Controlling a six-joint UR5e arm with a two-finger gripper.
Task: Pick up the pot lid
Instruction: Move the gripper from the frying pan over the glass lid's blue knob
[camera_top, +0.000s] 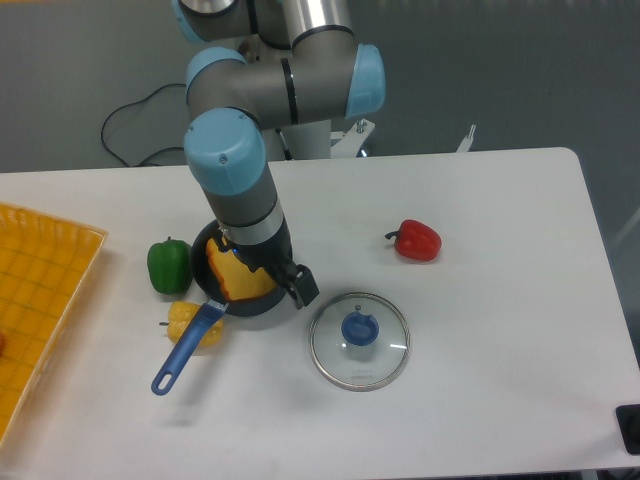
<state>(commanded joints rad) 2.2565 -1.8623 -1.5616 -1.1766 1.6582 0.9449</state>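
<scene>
A round clear-glass pot lid with a silver rim and blue knob (361, 350) lies on the white table (500, 340), between its middle and the edge nearest the camera. The black claw (265, 267) hangs beside it, over a black pan with a blue handle (190, 348), its two fingers apart. A green toy pepper (169, 267) sits beside the pan, and a red toy pepper (417, 241) lies toward the far edge.

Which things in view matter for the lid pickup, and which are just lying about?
Job:
- glass lid with blue knob
- gripper

Lying about:
- pan
- orange thing in it
- green pepper
- yellow pepper
- red pepper
- orange crate
</scene>
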